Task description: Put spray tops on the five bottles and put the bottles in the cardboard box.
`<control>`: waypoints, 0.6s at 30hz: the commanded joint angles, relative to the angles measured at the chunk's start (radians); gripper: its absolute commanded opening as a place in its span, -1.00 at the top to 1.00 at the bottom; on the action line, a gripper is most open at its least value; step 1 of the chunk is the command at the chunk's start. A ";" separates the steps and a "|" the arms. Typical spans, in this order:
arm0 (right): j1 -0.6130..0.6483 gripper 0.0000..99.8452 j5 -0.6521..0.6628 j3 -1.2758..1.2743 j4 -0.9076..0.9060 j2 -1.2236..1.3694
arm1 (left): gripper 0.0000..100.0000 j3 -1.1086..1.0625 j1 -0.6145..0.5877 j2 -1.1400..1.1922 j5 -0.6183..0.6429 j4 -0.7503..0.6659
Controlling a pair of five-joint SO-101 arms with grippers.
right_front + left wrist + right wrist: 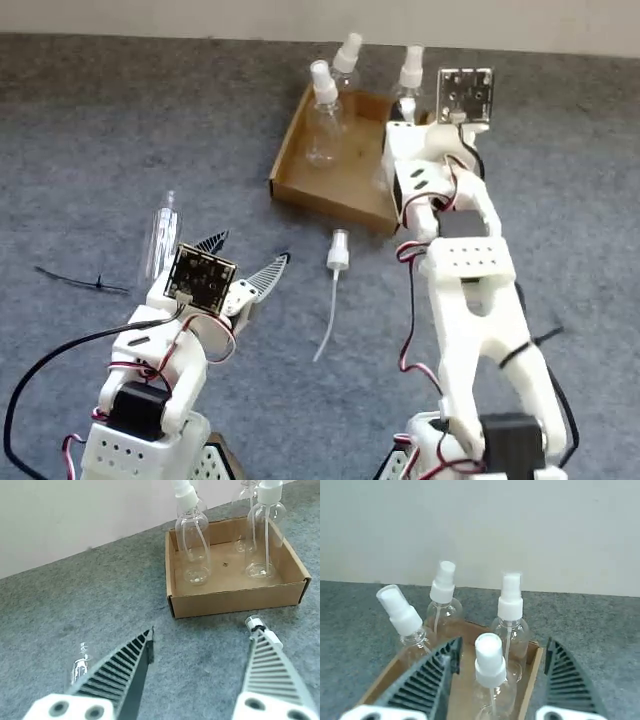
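Left gripper [256,246] hangs low over the grey mat [100,150], jaws wide apart and holding nothing. An uncapped bottle [158,238] lies just beside it, with a black cable tie [85,282] beyond. A loose spray top [338,252] lies between this gripper and the cardboard box [325,205]. The right gripper [503,647], jaws also apart, straddles a capped bottle [489,667] standing in the box among three other capped bottles [442,600]. The right arm [470,270] covers that corner from above.
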State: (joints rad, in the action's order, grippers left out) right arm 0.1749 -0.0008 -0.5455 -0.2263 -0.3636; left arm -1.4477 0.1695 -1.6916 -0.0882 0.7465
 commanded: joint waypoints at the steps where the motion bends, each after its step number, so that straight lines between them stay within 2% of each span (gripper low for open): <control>1: 0.059 0.59 0.000 0.137 -0.217 -0.099 | 0.45 0.005 0.007 -0.008 -0.005 -0.012; 4: 0.124 0.59 0.000 0.209 -0.387 -0.133 | 0.45 0.022 -0.067 -0.016 -0.005 -0.012; 9: 0.219 0.59 0.002 0.289 -0.578 -0.165 | 0.45 0.139 -0.415 -0.007 -0.005 0.048; 14: 0.321 0.59 0.002 0.295 -0.616 -0.157 | 0.45 0.160 -0.700 -0.005 -0.153 0.104; 18: 0.389 0.59 0.002 0.294 -0.619 -0.168 | 0.45 0.194 -0.811 0.051 -0.210 0.130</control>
State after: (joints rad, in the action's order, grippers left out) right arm 0.5232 -0.0008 -0.3107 -0.8370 -0.4941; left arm -1.3280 -0.5731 -1.6840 -0.2585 0.8631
